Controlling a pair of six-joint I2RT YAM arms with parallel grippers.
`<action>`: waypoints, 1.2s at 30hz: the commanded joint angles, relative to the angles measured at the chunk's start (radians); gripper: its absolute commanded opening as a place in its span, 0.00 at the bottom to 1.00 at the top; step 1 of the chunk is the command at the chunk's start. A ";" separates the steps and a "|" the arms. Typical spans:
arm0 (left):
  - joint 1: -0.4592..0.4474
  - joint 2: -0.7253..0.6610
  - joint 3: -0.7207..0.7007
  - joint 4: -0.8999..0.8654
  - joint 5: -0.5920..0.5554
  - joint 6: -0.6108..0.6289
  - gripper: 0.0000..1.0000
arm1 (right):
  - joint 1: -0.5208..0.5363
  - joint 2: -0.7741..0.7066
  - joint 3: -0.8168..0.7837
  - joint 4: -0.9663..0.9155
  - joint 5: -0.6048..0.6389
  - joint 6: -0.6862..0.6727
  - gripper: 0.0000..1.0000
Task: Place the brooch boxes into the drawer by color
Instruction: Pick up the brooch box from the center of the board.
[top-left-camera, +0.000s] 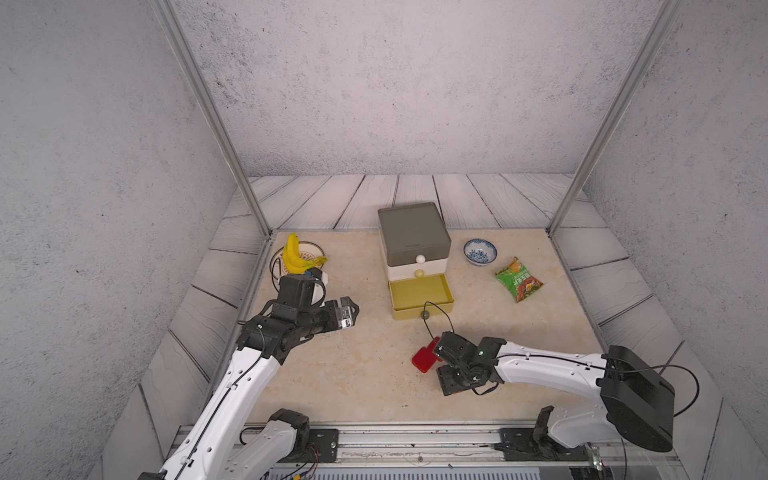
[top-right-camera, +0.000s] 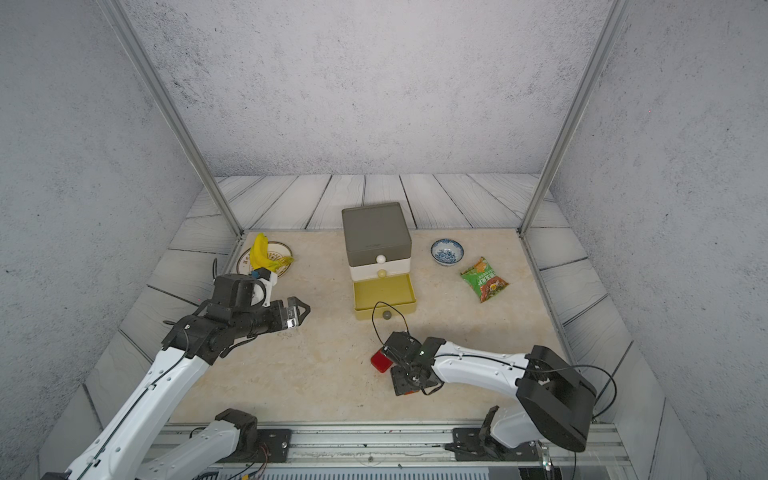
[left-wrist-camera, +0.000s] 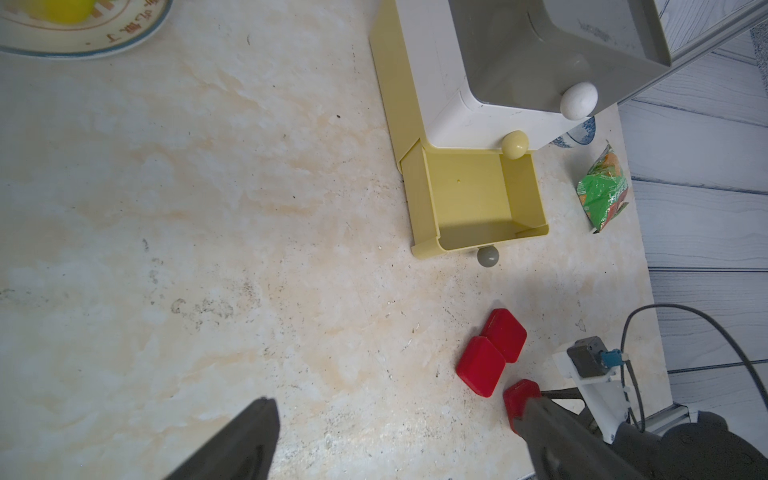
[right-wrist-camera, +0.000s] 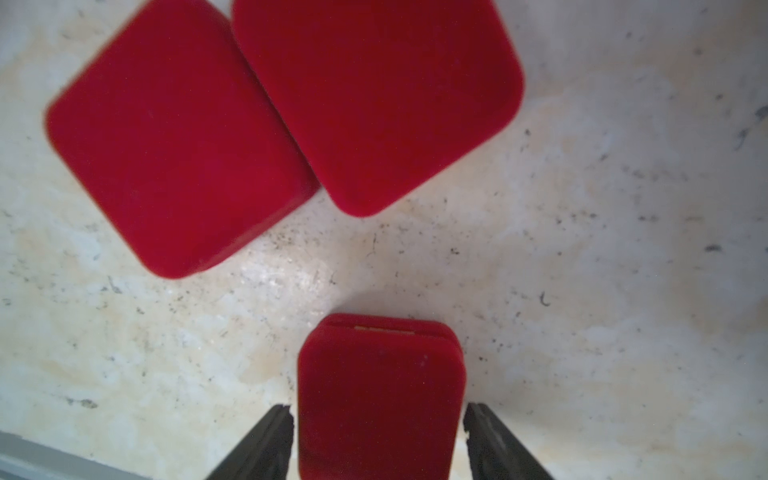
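The tabletop (top-left-camera: 332, 374) is pale with little dark specks. The drawer (top-left-camera: 413, 232) stands on it, farther back than the right end effector (right-wrist-camera: 376, 409) and off to the right of the left end effector (top-left-camera: 349, 313). Its grey top tier and white middle tier are pushed in. Its yellow tier (top-left-camera: 419, 291) at the bottom is pulled out toward the right end effector, and its bare yellow floor shows.

The left end effector hangs above the tabletop. Its fingers are spread wide and it holds nothing. The plate (top-left-camera: 311, 249) lies to its left and farther back, with the bananas (top-left-camera: 293, 257) on it.

The snack bag (top-left-camera: 519, 279) is green and lies well to the right of the right end effector, farther back. The blue and white bowl (top-left-camera: 480, 251) sits near the bag, to the right of the drawer.

The right end effector is low over the tabletop. It is closing on a red brooch box (right-wrist-camera: 380, 374), which stands on its edge with a finger at each side. The two flat red brooch boxes (right-wrist-camera: 178, 141) lie on the tabletop just past its fingertips. They touch each other along one side. They are between the right end effector and the yellow tier. The small grey knob (top-left-camera: 424, 315) on the yellow tier faces them.
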 joint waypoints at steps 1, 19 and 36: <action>-0.007 0.000 0.010 0.005 -0.013 0.010 0.98 | 0.006 0.010 0.008 -0.001 0.010 0.009 0.66; -0.008 -0.014 0.016 -0.011 -0.026 0.014 0.98 | 0.007 0.048 0.001 0.002 0.005 0.012 0.46; -0.008 -0.039 0.025 -0.026 -0.037 0.014 0.98 | -0.013 -0.129 0.235 -0.106 0.250 -0.151 0.42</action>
